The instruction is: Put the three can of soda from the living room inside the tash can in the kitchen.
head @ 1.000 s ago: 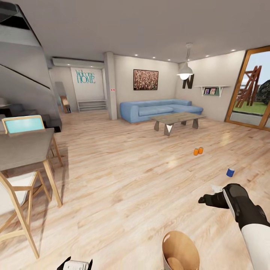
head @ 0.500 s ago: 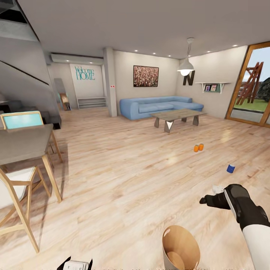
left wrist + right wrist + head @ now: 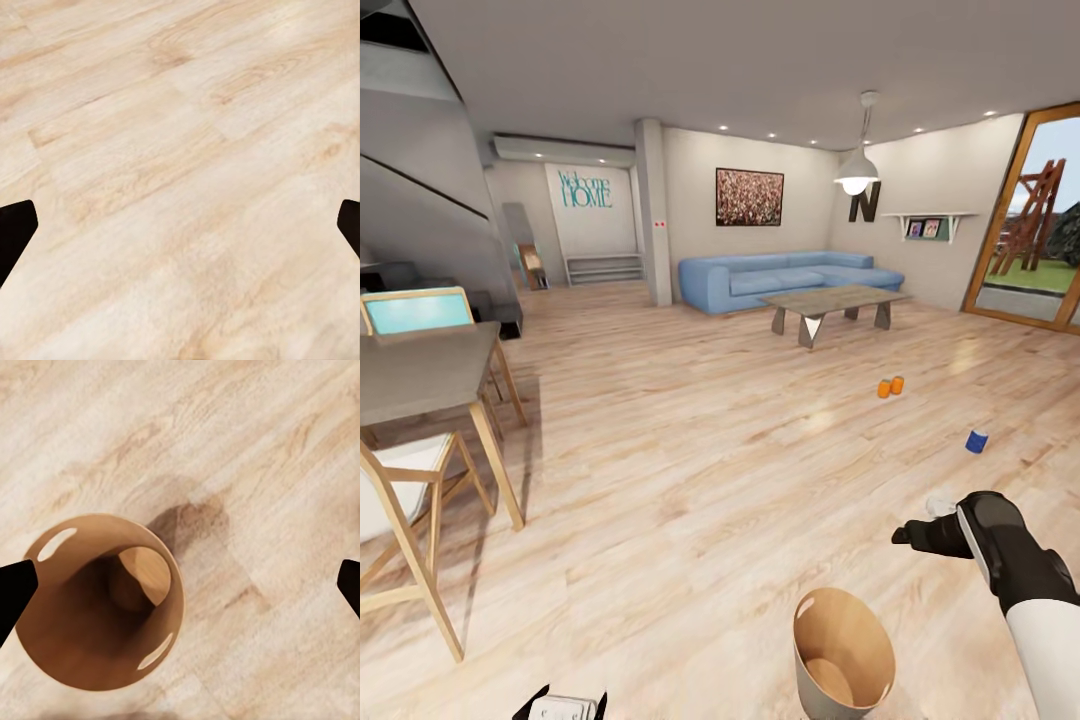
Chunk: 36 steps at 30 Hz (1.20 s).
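Observation:
Two orange soda cans (image 3: 890, 386) stand side by side on the light wood floor, well ahead of me. The blue can (image 3: 976, 441) stands alone, nearer and further right. The copper-brown trash can (image 3: 843, 650) stands upright on the floor close in front of me, empty. My right gripper (image 3: 908, 534) hangs above the floor just right of the trash can (image 3: 101, 611), open (image 3: 180, 585), holding nothing. At the head view's bottom edge my left gripper (image 3: 560, 706) is also open (image 3: 180, 225), over bare floor.
A wooden dining table (image 3: 420, 385) with chairs (image 3: 400, 500) stands at the left. A blue sofa (image 3: 780, 280) and a grey low table (image 3: 825, 305) lie beyond the cans, with a pillar (image 3: 653, 225) to their left. A glass door (image 3: 1040, 220) is at the right.
The whole picture has slid slightly upward, so the camera has moved; more of the trash can shows now. Both arms keep the same pose.

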Motion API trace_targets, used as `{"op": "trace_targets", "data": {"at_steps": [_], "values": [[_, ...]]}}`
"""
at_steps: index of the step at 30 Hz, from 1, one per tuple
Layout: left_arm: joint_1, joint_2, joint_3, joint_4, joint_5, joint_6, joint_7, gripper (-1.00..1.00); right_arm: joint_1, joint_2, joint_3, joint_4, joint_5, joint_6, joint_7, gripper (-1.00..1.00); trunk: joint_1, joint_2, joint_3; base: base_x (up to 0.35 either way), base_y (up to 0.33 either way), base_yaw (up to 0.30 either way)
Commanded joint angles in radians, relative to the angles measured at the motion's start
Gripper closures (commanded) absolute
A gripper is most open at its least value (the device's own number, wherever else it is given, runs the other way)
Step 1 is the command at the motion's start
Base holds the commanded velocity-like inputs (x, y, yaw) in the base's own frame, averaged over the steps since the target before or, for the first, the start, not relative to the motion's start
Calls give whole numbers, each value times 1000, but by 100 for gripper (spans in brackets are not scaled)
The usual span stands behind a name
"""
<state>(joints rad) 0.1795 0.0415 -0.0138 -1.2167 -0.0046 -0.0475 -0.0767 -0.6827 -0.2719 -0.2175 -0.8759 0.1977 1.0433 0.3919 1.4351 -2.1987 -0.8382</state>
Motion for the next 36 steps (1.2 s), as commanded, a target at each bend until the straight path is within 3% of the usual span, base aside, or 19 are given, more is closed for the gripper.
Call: {"op": "trace_targets", "data": {"at_steps": [1,36], "values": [[0,0,0,0,0,0,0,-100,0,1,1,0,0,0,0,-100,4,-7,-3,0,0,0],[0,2,0,-3,0,1,0,-100,0,5,4,0,-2,-2,-1,-100,138,-252,-113,0,0,0]]}}
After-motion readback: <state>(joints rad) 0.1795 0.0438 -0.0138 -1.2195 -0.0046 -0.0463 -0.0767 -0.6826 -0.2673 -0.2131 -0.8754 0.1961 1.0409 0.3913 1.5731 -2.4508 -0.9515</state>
